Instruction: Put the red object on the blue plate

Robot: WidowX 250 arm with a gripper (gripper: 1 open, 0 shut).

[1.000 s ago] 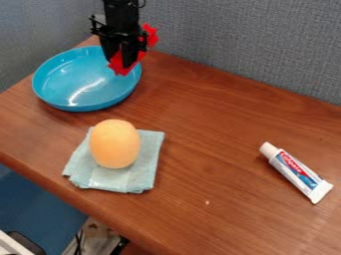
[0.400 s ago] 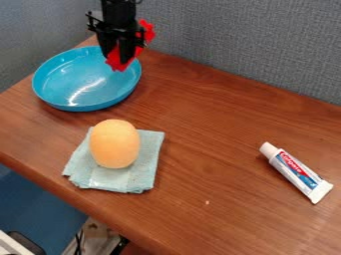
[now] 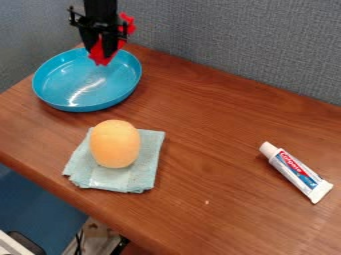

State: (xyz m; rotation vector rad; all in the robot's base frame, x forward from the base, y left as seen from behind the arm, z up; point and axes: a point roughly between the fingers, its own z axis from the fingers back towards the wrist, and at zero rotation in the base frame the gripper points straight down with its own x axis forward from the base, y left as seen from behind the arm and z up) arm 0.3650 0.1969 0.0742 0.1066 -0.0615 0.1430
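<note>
The blue plate (image 3: 67,92) is a round cyan dish at the table's back left. My black gripper (image 3: 99,48) hangs over the plate's far rim, shut on the red object (image 3: 104,54). The red block sticks out below the fingers and shows again at their upper right. It is held above the dish, clear of its floor.
An orange egg-shaped thing (image 3: 114,142) rests on a pale blue-green cloth (image 3: 144,167) at the front middle. A white toothpaste tube (image 3: 294,170) lies at the right. The table's front edge runs close below the cloth. A grey wall stands behind.
My gripper has carried the red object to the left, from beside the plate's right rim to over its far part.
</note>
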